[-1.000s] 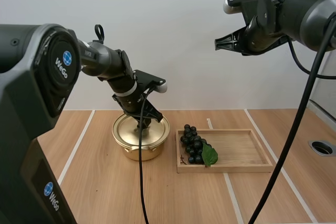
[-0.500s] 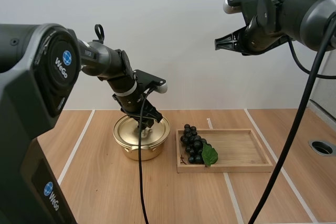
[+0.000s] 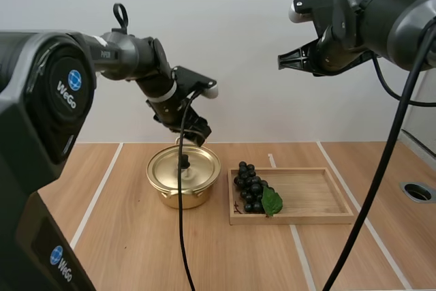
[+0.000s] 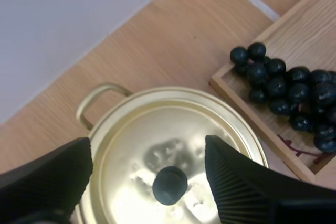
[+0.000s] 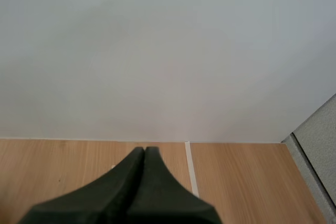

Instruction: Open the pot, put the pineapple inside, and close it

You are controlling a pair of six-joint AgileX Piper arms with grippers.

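Hovering over lid knob [image 4: 169, 184] on pot [image 3: 178, 197], left tool [image 4: 148, 153] spread; right tool [image 5: 144, 154] pressed together.

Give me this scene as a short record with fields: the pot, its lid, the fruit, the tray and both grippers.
pot: gold, on the table, beside the tray
lid: on the pot, black knob up
fruit: dark grapes with a green leaf, at the tray's end nearest the pot
tray: wooden, flat on the table
left gripper: open, above the knob, apart from it
right gripper: shut on nothing, raised high over the table
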